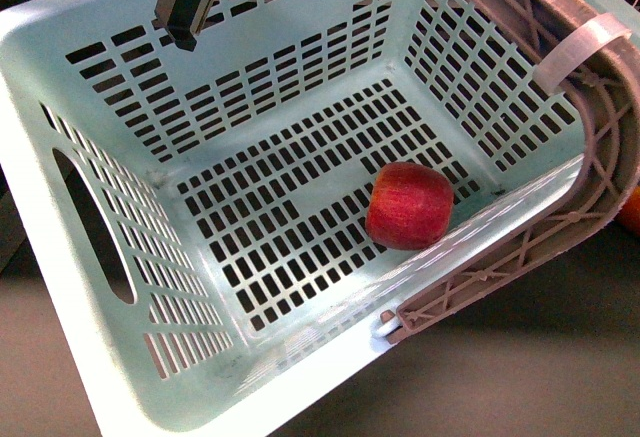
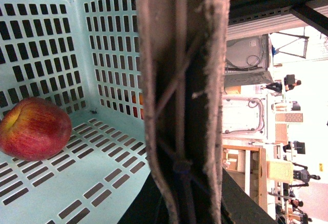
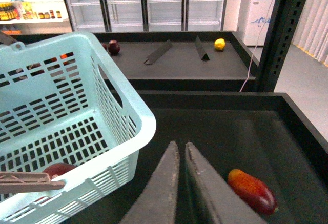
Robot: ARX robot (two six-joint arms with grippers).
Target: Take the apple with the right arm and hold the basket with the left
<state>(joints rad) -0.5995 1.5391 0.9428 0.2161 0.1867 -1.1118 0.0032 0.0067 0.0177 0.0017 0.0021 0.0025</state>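
The right claw (image 3: 181,147) was nearly closed and empty, outside the basket (image 3: 130,106). The left claw (image 1: 185,22) grip was indeterminate. Basket tilt could roll the apple (image 1: 408,207) away.

The front view looks steeply down from close above into the basket (image 1: 60,32), whose slotted floor and apple (image 1: 408,205) fill the frame. The left wrist view sits hard against the ribbed handle (image 2: 179,80), seeing that same interior on one side and a distant room on the other. The right wrist view is outside the basket, looking over its own hand (image 3: 182,144) across the dark counter (image 3: 230,131) toward far shelves; all three share apple and handle.
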